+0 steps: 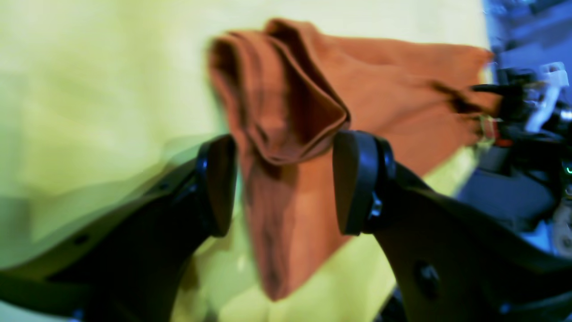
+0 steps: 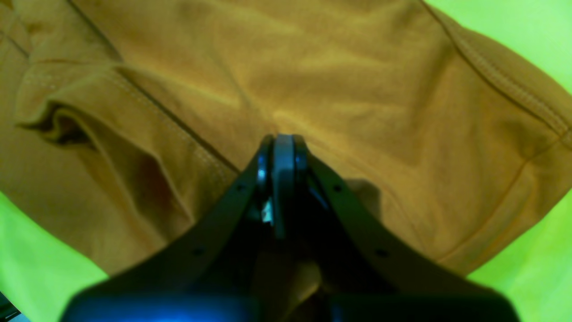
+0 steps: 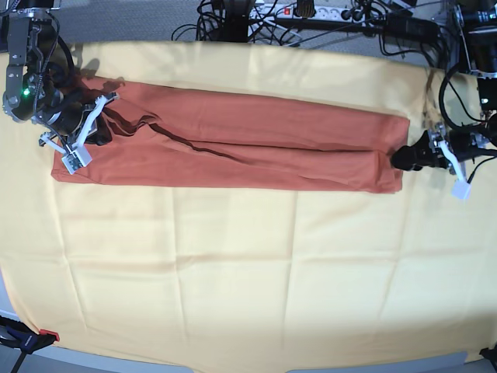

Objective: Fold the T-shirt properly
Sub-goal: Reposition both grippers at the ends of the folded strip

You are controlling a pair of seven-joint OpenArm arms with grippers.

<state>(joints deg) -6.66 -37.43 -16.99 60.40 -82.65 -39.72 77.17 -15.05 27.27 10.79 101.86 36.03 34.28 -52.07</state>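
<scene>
One T-shirt (image 3: 241, 148), rust-orange, lies as a long narrow band across the far half of the single yellow cloth (image 3: 233, 272), stopping short of the left and right edges. Two grippers, one at each end. The right gripper (image 2: 283, 141) is pressed together, tips above the fabric; its wrist view shows seams and stitching the base view doesn't. The left gripper (image 1: 286, 183) stands wide apart around a bunched fold, which only its blurry wrist view shows.

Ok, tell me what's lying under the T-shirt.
The T-shirt, folded into a long strip, lies on the pale yellow cloth, which spreads out past it on every side. Whatever lies under that cloth is covered and cannot be seen.
</scene>
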